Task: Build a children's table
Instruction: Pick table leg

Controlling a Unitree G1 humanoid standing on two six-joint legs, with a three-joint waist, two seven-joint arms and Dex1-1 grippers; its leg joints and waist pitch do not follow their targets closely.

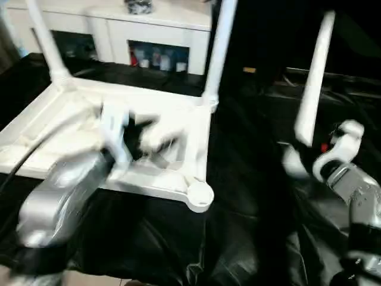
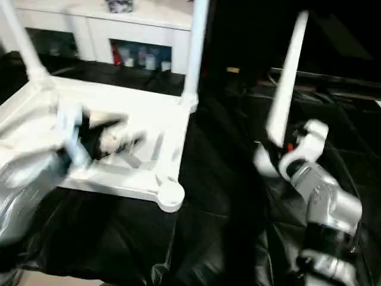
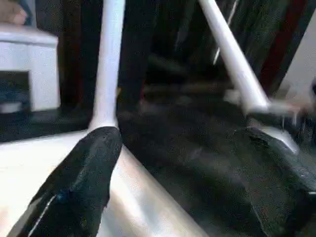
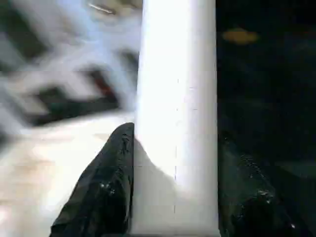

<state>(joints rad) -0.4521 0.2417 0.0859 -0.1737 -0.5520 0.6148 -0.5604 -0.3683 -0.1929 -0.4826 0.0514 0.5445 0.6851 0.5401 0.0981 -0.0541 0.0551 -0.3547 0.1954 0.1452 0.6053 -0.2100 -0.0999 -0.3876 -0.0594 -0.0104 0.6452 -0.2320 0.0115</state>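
The children's table top lies upside down on the black-covered work table, ribbed underside up. Two white legs stand in its far corner sockets, one at the left and one at the right. The near right corner socket holds nothing. My right gripper is shut on the thick end of a third leg, which rises tilted to the right of the top. Hovering over the underside, my left gripper is open with nothing between its fingers.
A white cabinet with coloured things in its openings stands behind the work table. Wrinkled black cloth covers the surface between the top and my right arm. A dark cable runs along my left forearm.
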